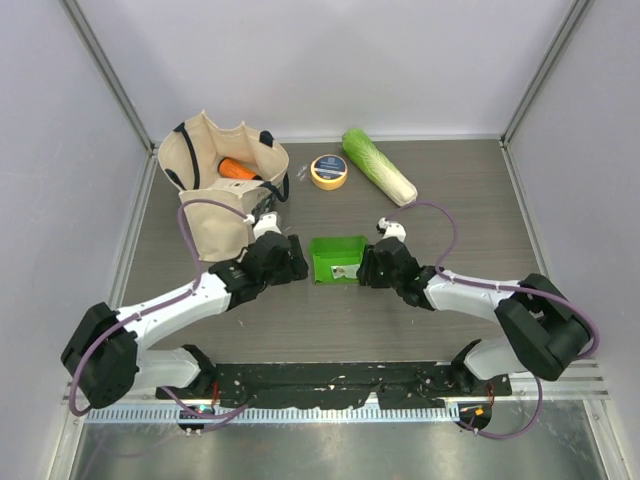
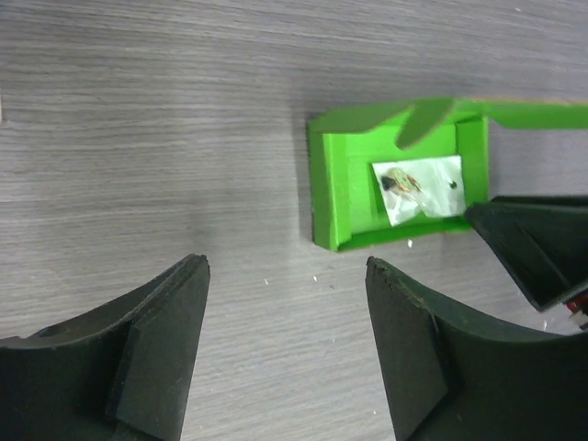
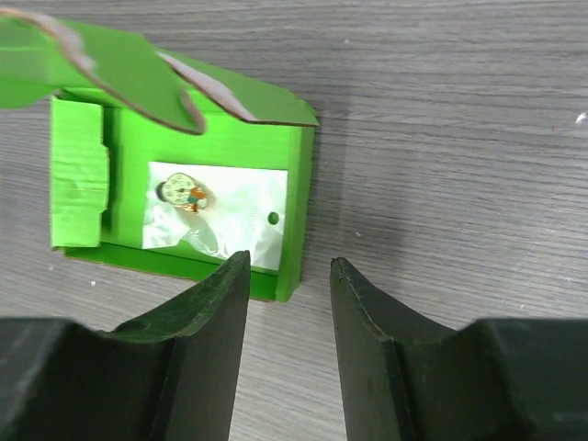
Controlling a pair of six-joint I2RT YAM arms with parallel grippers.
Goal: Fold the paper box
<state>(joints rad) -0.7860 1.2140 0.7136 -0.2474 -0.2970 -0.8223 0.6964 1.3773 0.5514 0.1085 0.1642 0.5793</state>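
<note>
Top view: the box [image 1: 337, 258] sits on the table [image 1: 470, 200] in the middle, open side up, between the two grippers. Both arms reach forward from their bases and bend inward at the elbows, so they face each other across it. The left gripper [image 1: 296, 263] is just beside its left wall and the right gripper [image 1: 367, 266] is at its right wall. Behind them are a bag [image 1: 212, 190], tape [image 1: 329, 171] and a cabbage [image 1: 378, 166].

Left wrist view: the left gripper [image 2: 285, 344] hangs above bare table with its jaws spread wide and nothing between them. The box [image 2: 344, 188] lies just ahead, apart from the fingers [image 2: 152, 363]. A small packet [image 2: 423, 188] lies inside.

Right wrist view: the right gripper [image 3: 289, 317] points down at the box's [image 3: 207, 145] near right corner. Its jaws are parted, with the corner in the gap, not pinched. One flap stands loose above the far wall.
</note>
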